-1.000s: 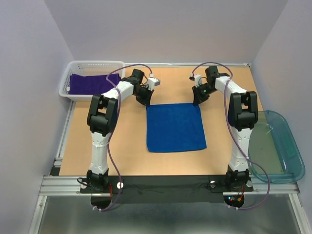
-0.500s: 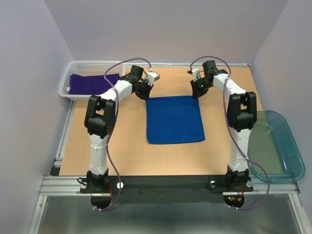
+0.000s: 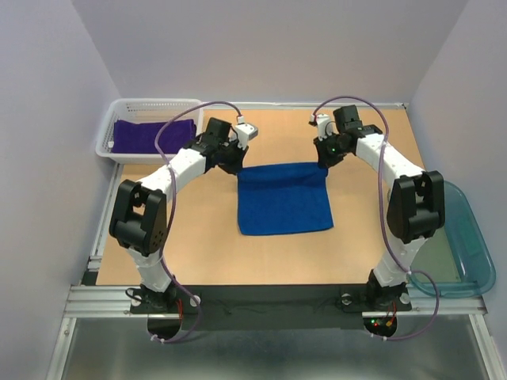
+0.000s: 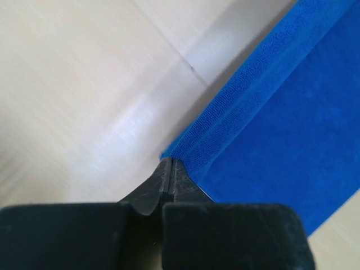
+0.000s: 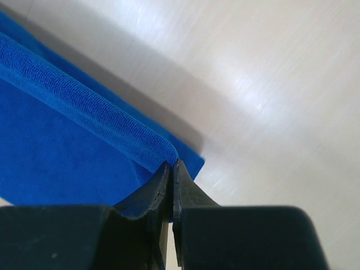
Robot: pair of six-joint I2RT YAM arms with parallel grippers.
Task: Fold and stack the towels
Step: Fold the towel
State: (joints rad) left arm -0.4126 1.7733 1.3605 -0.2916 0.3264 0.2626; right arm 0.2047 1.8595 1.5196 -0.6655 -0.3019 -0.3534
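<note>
The bright blue towel [image 3: 283, 199] lies mid-table with its far edge lifted. My left gripper [image 3: 236, 165] is shut on the towel's far left corner [image 4: 185, 151]. My right gripper [image 3: 324, 165] is shut on its far right corner [image 5: 160, 152]. Both hold the far edge a little above the table, and the cloth hangs down to the flat near part. The dark purple towel [image 3: 145, 133] lies folded in the white basket [image 3: 111, 127] at the far left. The rust-brown towel is out of view.
A clear blue-green tub [image 3: 450, 237] sits off the table's right edge. The tan table top [image 3: 206, 245] runs to a metal rail at the near edge. Grey walls close in the back and both sides.
Both grippers have moved up with the towel's far corners. The far edge has risen and folded over, so the towel looks shorter.
</note>
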